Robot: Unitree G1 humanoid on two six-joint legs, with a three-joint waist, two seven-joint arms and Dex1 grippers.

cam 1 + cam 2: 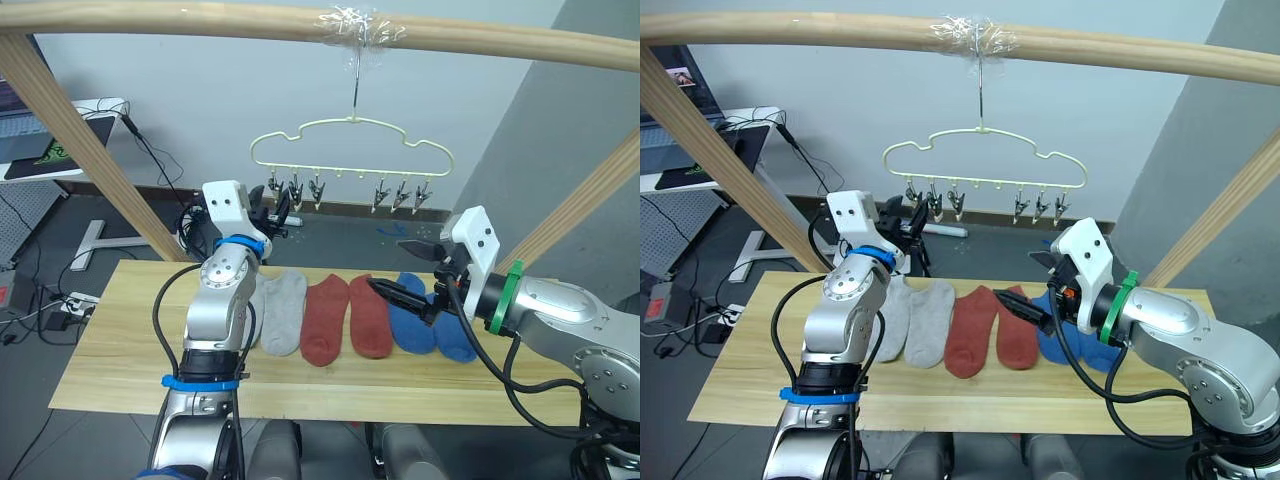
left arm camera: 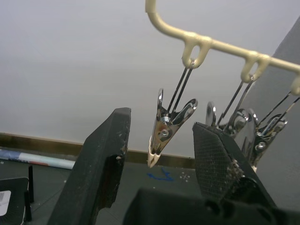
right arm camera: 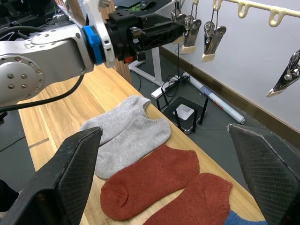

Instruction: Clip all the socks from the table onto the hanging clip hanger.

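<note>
Six socks lie in a row on the table (image 1: 120, 345): two light grey socks (image 1: 283, 312), two rust red socks (image 1: 325, 320) and two blue socks (image 1: 412, 318). My left arm covers part of the leftmost grey sock. The pale-yellow clip hanger (image 1: 350, 140) hangs from the pole, with metal clips (image 1: 295, 188) along its lower edge. My left gripper (image 1: 277, 213) is raised at the hanger's left end and open; in the left wrist view a clip (image 2: 164, 133) hangs just beyond the gap in it. My right gripper (image 1: 405, 272) hovers open and empty over the red and blue socks.
A round wooden pole (image 1: 200, 20) spans overhead, with slanted poles (image 1: 80, 140) at both sides. Behind the table on the left stand a white desk (image 1: 60, 160) and floor cables (image 1: 40, 305). A grey wall (image 1: 560, 150) rises at the right.
</note>
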